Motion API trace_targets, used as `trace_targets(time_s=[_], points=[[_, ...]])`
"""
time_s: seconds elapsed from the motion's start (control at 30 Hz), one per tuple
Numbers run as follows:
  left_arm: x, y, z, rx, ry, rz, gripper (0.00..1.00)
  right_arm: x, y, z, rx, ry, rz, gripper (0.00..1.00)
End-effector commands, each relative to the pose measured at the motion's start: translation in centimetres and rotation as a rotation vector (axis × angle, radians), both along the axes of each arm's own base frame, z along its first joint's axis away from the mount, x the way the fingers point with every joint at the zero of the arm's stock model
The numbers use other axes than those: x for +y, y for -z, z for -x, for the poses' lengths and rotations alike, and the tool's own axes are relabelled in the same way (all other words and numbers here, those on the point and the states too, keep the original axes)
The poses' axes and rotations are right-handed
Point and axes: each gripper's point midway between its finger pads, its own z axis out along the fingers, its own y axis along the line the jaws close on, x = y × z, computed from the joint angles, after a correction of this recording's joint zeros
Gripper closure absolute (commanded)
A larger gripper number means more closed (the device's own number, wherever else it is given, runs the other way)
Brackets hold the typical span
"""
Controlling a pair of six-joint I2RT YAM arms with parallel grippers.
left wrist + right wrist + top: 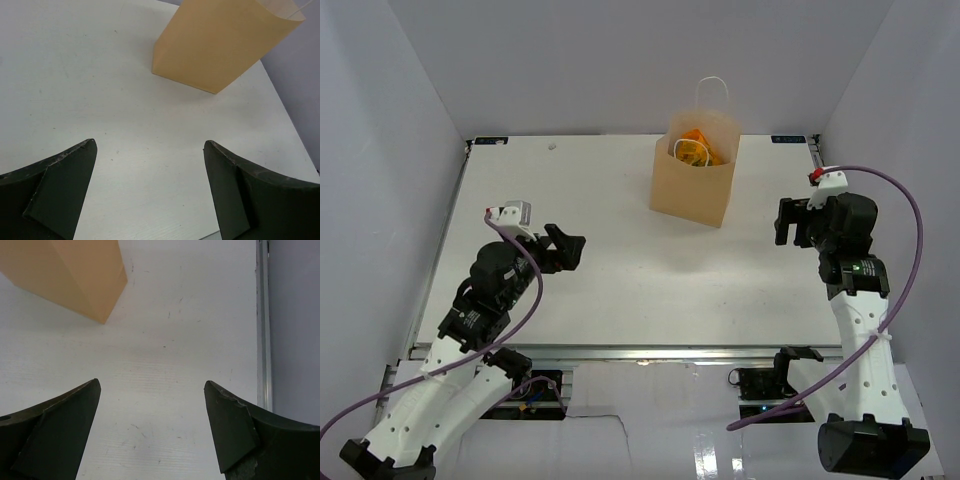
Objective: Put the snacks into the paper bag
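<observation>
Matte left end effector [150,146], kraft bag [220,47]

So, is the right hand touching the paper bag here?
Apart. The top external view shows a stretch of bare table between the right hand and the paper bag.

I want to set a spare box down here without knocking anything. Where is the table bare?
The widest bare stretch of the table lies left of the paper bag, beyond the left gripper. The near middle, between both grippers, is bare too. Tightest is the gap between the bag and the right gripper.
</observation>
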Motion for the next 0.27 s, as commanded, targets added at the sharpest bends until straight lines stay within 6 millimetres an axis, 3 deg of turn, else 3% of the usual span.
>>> trace_targets(time_s=[0.0, 0.23], points=[[-0.14, 0.26, 0.07, 0.039, 0.001, 0.004, 0.02, -0.86, -2.74, -0.62, -0.1, 0.056, 0.004, 0.1], [-0.5, 0.35, 0.06, 0.048, 0.017, 0.008, 0.02, -0.85, -2.5, -0.11, -0.098, 0.057, 0.005, 0.1]])
